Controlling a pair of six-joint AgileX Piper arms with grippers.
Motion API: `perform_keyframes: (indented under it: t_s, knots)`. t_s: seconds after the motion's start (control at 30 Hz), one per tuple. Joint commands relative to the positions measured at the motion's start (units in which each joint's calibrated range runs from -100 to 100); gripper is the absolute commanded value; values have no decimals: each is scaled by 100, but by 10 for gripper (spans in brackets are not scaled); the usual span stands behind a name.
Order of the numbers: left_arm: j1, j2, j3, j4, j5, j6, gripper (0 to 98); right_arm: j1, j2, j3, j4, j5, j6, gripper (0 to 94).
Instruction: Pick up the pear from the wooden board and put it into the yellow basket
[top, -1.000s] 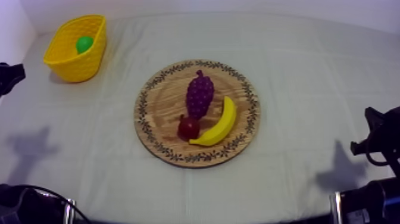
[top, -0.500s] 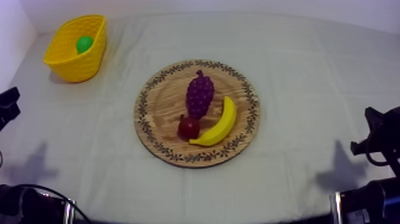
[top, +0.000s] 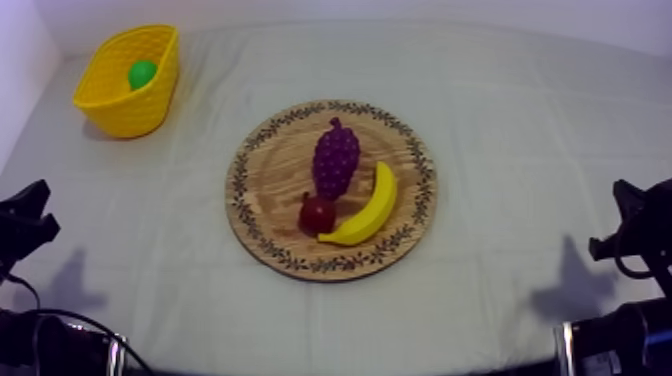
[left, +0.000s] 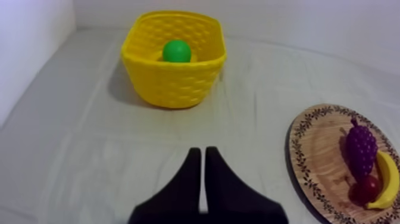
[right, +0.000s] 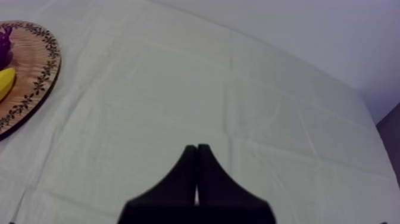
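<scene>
Green pear (top: 143, 73) lay inside the yellow lattice basket (top: 120, 108) at the table's far left, purple grapes (top: 335, 160), yellow banana (top: 368, 208) and small red fruit (top: 317, 214) sat on the round wooden patterned-rim board (top: 268, 170), left gripper (left: 202, 156) and right gripper (right: 196, 149) both stood closed, empty.

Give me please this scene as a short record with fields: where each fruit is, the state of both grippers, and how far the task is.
pear: inside the yellow basket, at the far left of the table
wooden board: middle of the table
on the board: grapes, small red fruit, banana, close together
left gripper: shut on nothing, over the cloth, pointing toward the basket
right gripper: shut on nothing, over bare cloth, beside the board
task: pear already in the basket
</scene>
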Motion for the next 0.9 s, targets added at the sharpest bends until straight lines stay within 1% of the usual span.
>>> perform_keyframes:
  t_s: [0.0, 0.07, 0.1, 0.17, 0.23, 0.4, 0.47, 0.5, 0.57, 0.63, 0.73, 0.87]
  knots:
    - [20, -207, 268, -45, -260, 286, 0, -1, 0, -2, -1, 11, 0, 4]
    - [45, -327, 623, -102, -533, 478, 0, -3, 0, -2, -1, 11, 0, 4]
    - [74, -364, 762, -179, -627, 541, 0, -5, 0, -2, -1, 11, -2, 4]
    - [120, -408, 926, -272, -735, 543, 0, -9, 0, -2, -1, 11, -5, 4]
    - [135, -430, 1024, -322, -799, 512, 0, -12, 0, -2, -1, 11, -1, 4]
    - [146, -447, 1117, -365, -884, 516, 0, -15, 0, -2, -1, 11, -2, 4]
    - [148, -449, 1170, -385, -1027, 566, 0, -16, 0, -2, -1, 11, -4, 4]
    - [149, -450, 1211, -450, -1148, 663, 0, -16, 0, -2, -1, 11, -6, 4]
    - [147, -450, 1311, -671, -1406, 922, 0, -16, 0, -2, -1, 11, -3, 4]
    - [136, -451, 1371, -798, -1559, 999, 0, -16, 0, -2, -1, 11, -3, 4]
    - [126, -451, 1410, -879, -1655, 1008, 0, -16, 0, -2, -1, 11, -3, 4]
    - [122, -451, 1425, -911, -1693, 1082, 0, -16, 0, -2, -1, 11, -2, 4]
